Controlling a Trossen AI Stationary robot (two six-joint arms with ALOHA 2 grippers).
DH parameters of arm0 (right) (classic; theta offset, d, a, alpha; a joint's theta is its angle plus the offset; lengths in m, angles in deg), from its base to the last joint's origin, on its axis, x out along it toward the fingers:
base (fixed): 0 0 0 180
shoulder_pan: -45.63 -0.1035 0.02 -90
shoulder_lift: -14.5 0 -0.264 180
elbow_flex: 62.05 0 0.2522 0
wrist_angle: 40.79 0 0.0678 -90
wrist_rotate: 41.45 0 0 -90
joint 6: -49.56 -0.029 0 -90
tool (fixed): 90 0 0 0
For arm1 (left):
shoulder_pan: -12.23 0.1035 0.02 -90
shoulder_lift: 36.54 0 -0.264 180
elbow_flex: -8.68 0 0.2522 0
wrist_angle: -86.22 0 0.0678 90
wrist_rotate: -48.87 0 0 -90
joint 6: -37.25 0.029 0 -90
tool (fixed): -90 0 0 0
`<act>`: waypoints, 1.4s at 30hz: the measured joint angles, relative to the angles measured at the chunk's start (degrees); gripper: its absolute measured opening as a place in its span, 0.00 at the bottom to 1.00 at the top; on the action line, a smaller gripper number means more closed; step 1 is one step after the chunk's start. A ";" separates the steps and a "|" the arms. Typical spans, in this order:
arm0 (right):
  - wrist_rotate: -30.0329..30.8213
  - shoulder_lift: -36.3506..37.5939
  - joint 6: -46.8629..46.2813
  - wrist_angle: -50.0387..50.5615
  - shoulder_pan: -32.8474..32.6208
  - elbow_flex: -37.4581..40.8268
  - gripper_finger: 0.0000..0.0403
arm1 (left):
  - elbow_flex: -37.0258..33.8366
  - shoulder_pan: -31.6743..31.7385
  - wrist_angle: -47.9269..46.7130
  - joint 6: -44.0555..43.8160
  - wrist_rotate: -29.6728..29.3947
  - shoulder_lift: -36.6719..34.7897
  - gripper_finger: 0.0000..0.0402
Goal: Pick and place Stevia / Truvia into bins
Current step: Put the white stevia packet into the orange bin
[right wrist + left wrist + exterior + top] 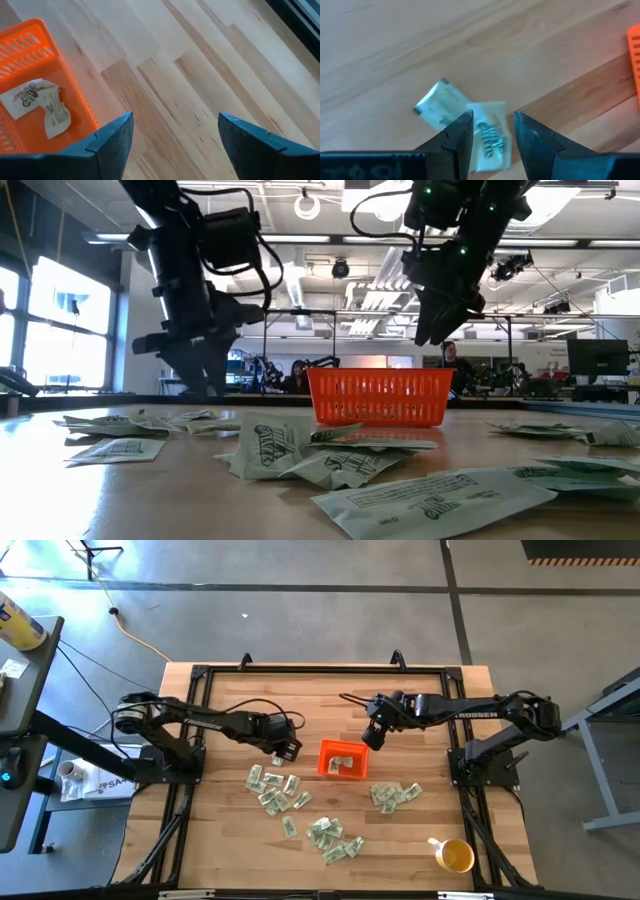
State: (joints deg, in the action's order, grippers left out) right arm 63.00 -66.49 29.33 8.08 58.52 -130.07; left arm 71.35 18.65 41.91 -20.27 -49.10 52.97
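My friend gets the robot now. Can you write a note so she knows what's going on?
Left hand: open, just above a packet on the table left of the orange bin.
Right hand: open and empty, above the table by the bin's right side.
Done: two packets in the bin.
Left: many loose packets scattered in front of the bin.

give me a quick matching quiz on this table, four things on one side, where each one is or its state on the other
Things:
1. orange bin
2. cup
3. left gripper
4. right gripper

Places or states:
A. open, raised beside the bin's edge, empty
B. near the table's right front corner
C. mid-table, with packets inside
D. open, fingers either side of a packet on the wood

Pairs: 1-C, 2-B, 3-D, 4-A
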 joint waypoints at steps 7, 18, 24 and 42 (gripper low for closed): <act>-0.25 0.00 1.28 0.26 0.12 0.00 0.70 | 0.72 -0.17 -3.11 0.23 1.26 2.65 0.44; -1.38 0.00 3.68 0.57 2.89 0.00 0.70 | 0.79 -0.09 -2.34 -1.09 -0.61 3.52 0.44; -1.44 -0.02 3.76 0.93 3.78 0.00 0.70 | 1.04 -0.12 -1.46 0.85 -2.86 6.10 0.44; 2.27 1.84 -0.54 -3.11 1.45 0.07 0.70 | 7.70 -0.07 -10.57 7.50 -4.47 6.75 0.06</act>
State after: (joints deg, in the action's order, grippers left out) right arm 65.27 -64.65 28.78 4.98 59.96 -130.00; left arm 79.04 18.58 31.34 -12.76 -53.57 59.72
